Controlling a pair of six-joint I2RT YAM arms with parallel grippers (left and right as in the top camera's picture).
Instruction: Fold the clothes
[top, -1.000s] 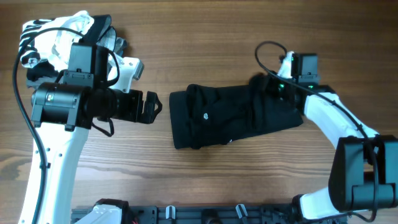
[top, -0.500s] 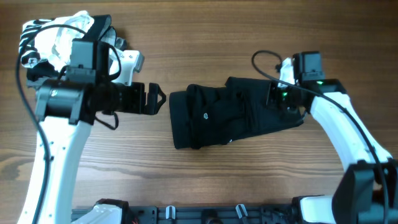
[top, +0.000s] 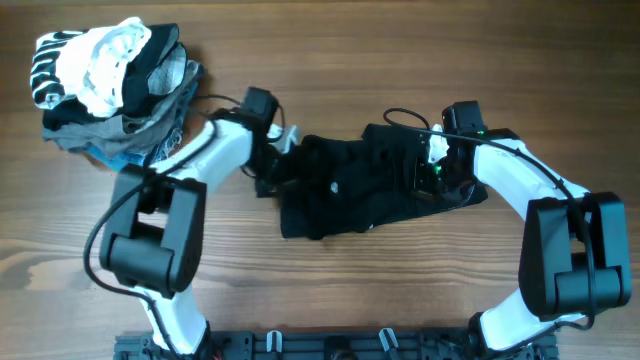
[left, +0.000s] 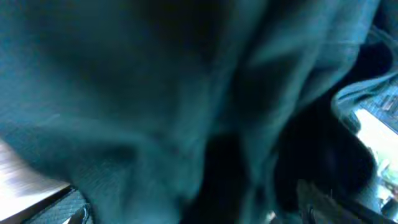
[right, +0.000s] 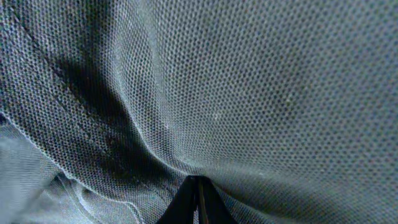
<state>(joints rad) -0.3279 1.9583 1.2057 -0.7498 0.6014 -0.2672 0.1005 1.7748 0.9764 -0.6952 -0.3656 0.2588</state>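
The black garment (top: 350, 190) lies bunched in the middle of the wooden table, with a tiny white logo mark on its left half. My left gripper (top: 278, 165) is at the garment's upper left edge. In the left wrist view dark fabric (left: 155, 93) fills the blurred frame, and the left gripper (left: 193, 208) has its fingers apart at the bottom corners. My right gripper (top: 432, 172) is over the garment's right part. In the right wrist view its fingers (right: 199, 198) are pressed together on the black mesh fabric (right: 249, 93).
A pile of white-striped, grey and blue garments (top: 110, 80) sits at the table's far left corner. A black cable loops from the right arm above the garment (top: 405, 118). The robot base rail (top: 330, 345) runs along the front edge.
My left arm has swung right from the table's left side onto the garment's left edge. My right gripper has moved toward the front edge, over the garment's right part.
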